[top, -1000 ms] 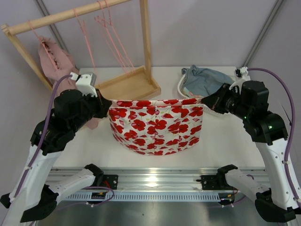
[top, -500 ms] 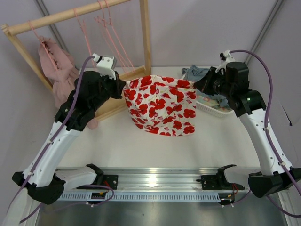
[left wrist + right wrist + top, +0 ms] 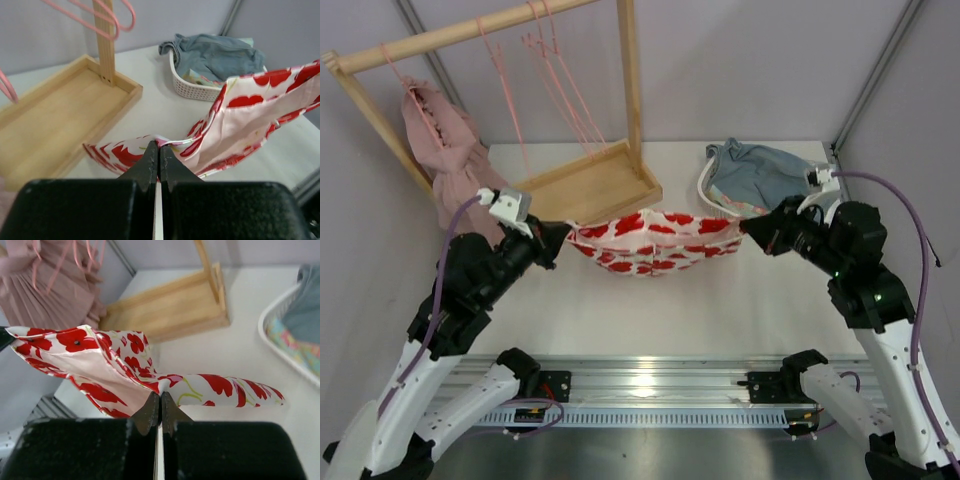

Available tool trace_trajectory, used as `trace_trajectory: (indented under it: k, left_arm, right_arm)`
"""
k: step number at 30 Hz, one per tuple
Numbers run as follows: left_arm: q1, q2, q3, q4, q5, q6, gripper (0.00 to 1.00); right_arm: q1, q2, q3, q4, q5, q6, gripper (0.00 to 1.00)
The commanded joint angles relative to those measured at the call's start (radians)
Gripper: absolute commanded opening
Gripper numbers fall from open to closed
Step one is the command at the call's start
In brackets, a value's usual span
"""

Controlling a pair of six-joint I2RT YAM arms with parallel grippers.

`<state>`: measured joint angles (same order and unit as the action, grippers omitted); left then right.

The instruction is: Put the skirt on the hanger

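Both sets of jaws are pinched tight on cloth. The left gripper [image 3: 156,145] has its fingers pressed together on one end of the skirt [image 3: 650,240], and the right gripper [image 3: 159,396] is doing the same at the other end. In both wrist views the fabric disappears between the fingertips, so you can't see how much is actually caught in there.

The skirt hangs stretched between the two grippers like a hammock, sagging in the middle, just in front of the wooden tray [image 3: 590,180] at the foot of the rack [image 3: 470,30]. From above it's foreshortened into a thin strip. Honestly can't tell if the low part brushes the table [image 3: 720,300] or floats over it.

The pink hangers [image 3: 565,100] are up on the rack's bar, well apart from the skirt. Their hooks run out of the top of the frame. A pink ruffled garment [image 3: 445,150] hangs at the rack's left end. Over on the right, a white basket [image 3: 703,190] holds a blue-grey cloth [image 3: 755,165], which hides most of what's under it.
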<state>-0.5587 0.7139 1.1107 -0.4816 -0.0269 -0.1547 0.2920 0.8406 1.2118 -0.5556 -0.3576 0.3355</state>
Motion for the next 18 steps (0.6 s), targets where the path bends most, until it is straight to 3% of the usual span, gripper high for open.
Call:
trace_trajectory:
  k: [1,5,9,14,18]
  left_arm:
    - [0.006,-0.092,-0.147,-0.017,0.068,-0.124,0.0]
    - [0.005,-0.183,-0.247,-0.087,0.05,-0.224,0.0]
    - [0.005,-0.17,-0.209,-0.144,-0.029,-0.249,0.0]
    - [0.006,0.052,-0.051,-0.18,-0.116,-0.237,0.0]
    - [0.013,0.22,0.062,-0.074,-0.102,-0.159,0.0]
  right_arm:
    - [0.003,-0.072,-0.156,-0.084,-0.023,-0.006,0.0]
    - [0.003,-0.143,-0.285,-0.182,0.035,0.066,0.0]
    - [0.003,-0.163,-0.301,-0.188,0.069,0.117,0.0]
    - [0.001,0.016,-0.099,-0.171,0.163,0.111,0.0]
    - [-0.011,0.224,0.066,-0.115,0.207,0.051,0.0]
